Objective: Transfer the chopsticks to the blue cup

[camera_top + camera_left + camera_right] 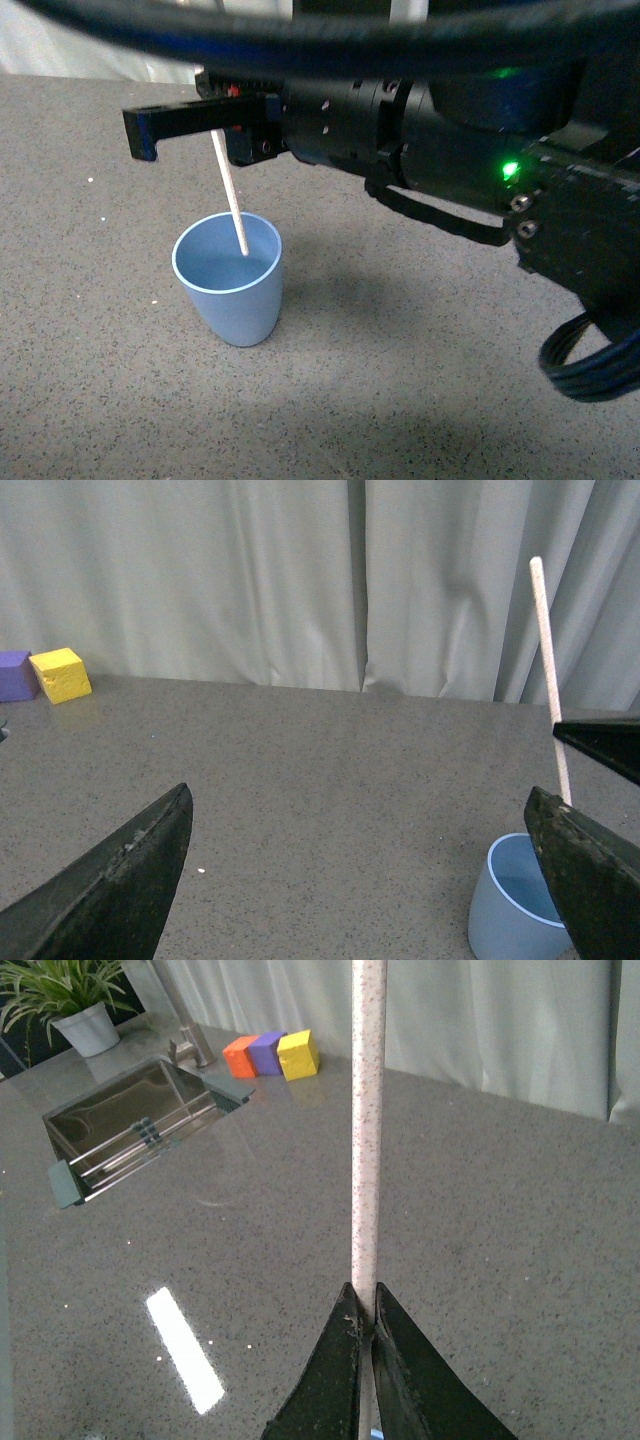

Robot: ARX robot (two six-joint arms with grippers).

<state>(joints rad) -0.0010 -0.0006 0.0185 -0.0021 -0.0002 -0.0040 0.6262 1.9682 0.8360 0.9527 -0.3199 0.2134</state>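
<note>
The blue cup [231, 276] stands upright on the grey counter; it also shows in the left wrist view [512, 902]. My right gripper [205, 125] is shut on the chopsticks [229, 193], a single cream-white stick held above the cup, tilted, with its lower end inside the cup's mouth. In the right wrist view the gripper [366, 1310] pinches the stick [366, 1130] between its jaws. In the left wrist view the stick [548, 670] rises above the cup. My left gripper [360, 830] is open and empty, held well above the counter.
Yellow [60, 673] and purple [15, 674] blocks sit at the counter's far edge by the curtain. The right wrist view shows orange [240, 1056], purple and yellow blocks, a sunken sink [140, 1120] with a faucet, and a potted plant [75, 1005].
</note>
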